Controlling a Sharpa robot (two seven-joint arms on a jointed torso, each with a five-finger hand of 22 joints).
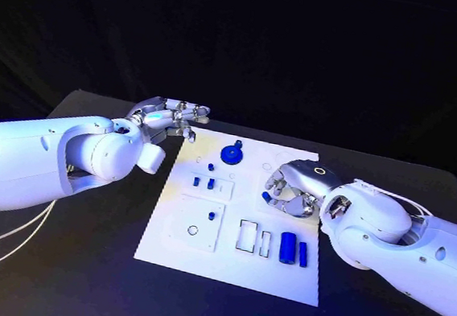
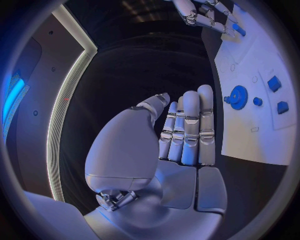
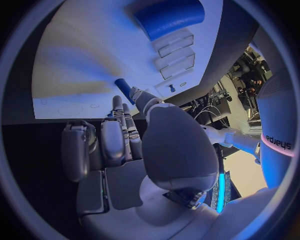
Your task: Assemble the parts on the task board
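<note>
right hand point(image 1: 289, 194) over the white board point(image 1: 168, 246), pinching a small blue peg point(image 3: 123, 88) at its fingertips. left hand point(image 1: 170, 119) off the board's far left corner, fingers straight and close together, holding nothing. blue gear point(image 1: 231, 154) lies near it.

Only legible text: upside-down lettering on a white arm segment point(image 3: 277, 141) in the right wrist view, just above a pink band, well off to the side of the right hand point(image 3: 134, 145). It looks like "sharpa" seen upside down, dark letters on white. Can't confirm each letter. No readable labels, numbers or signs on the task board point(image 1: 246, 210), on the blue parts point(image 1: 231, 154), or on either arm in the head view. Left wrist view: nothing legible on the board or near the left hand point(image 2: 169, 145).
</note>
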